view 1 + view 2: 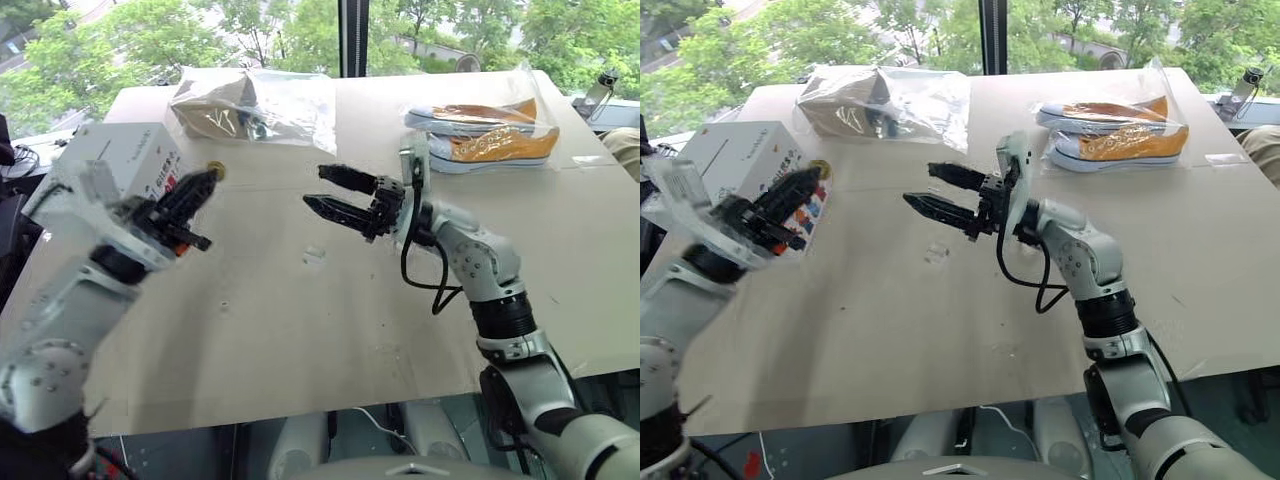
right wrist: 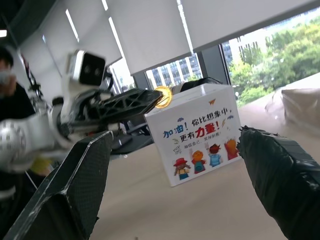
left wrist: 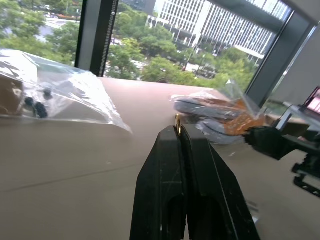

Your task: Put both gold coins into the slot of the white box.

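- So the left gripper [image 1: 207, 180] is pinching a gold coin [image 1: 216, 171] at its tips, just beside the white box [image 1: 130, 160].
- Right gripper [image 1: 325, 190] is hanging spread wide nearby, nothing in it.
- Bagged shoes [image 1: 485, 135] are sitting behind.

White box [image 1: 120, 160] partly hidden by left pincer [image 1: 205, 185]; slot unseen.
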Tool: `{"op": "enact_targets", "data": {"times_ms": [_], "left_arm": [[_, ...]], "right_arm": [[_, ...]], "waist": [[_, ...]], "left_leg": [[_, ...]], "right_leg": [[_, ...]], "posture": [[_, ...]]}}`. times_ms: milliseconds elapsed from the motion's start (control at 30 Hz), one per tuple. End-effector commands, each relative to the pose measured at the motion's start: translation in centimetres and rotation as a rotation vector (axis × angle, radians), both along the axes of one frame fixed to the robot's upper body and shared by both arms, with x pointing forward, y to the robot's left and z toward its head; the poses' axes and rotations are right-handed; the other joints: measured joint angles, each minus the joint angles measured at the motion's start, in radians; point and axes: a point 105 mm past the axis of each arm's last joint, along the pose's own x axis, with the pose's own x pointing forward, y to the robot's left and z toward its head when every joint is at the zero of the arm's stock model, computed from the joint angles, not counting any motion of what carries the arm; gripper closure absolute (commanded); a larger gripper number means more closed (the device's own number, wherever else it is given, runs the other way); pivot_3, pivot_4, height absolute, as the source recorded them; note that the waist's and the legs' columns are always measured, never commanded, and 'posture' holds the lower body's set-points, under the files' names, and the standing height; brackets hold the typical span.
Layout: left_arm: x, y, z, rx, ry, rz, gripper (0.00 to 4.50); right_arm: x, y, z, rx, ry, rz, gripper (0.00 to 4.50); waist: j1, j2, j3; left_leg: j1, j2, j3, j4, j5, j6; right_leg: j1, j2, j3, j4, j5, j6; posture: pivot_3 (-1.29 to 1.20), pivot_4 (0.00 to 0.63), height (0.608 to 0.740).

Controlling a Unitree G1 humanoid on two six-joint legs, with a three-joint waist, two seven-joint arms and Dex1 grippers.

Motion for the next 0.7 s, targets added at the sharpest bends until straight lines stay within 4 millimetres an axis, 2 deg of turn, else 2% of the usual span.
{"op": "enact_targets", "data": {"times_ms": [33, 200, 367, 700], "left_arm": [[0.0, 3.4, 3.2, 0.16, -0.024, 0.16, 4.5], [0.4, 7.3, 4.4, 0.335, 0.059, 0.343, 4.5], [0.9, 9.5, 4.7, 0.324, 0.073, 0.435, 4.5], [1.2, 11.3, 4.8, 0.248, 0.07, 0.452, 4.5]], "right_arm": [[-1.3, -0.1, 3.1, 0.001, -0.215, 0.049, 0.16], [-1.1, -0.4, 4.3, -0.03, -0.324, 0.015, 0.16], [0.4, -0.7, 3.7, -0.092, -0.319, -0.099, 0.16], [1.3, -1.4, 2.7, -0.101, -0.221, -0.164, 0.16]], "waist": [[-0.001, 0.001, 0.0], [0.003, 0.001, 0.001], [0.006, 0.001, 0.001], [0.006, 0.001, 0.001]], "left_leg": [[0.0, 0.0, 0.0, 0.0, 0.0, 0.0], [-0.001, 0.002, 0.0, -0.002, 0.0, 0.0], [-0.003, 0.002, 0.0, -0.002, 0.002, -0.005], [-0.007, 0.001, 0.0, -0.002, 0.003, -0.005]], "right_leg": [[-0.001, 0.0, 0.0, 0.0, 0.0, 0.0], [-0.001, 0.001, 0.0, -0.002, -0.001, -0.001], [-0.002, -0.001, -0.001, -0.003, 0.0, -0.001], [-0.006, -0.008, -0.001, -0.001, 0.0, -0.001]], "posture": [[0.0, 0.15, 0.74], [0.0, 0.15, 0.74], [0.0, 0.15, 0.74], [0.0, 0.15, 0.74]]}}
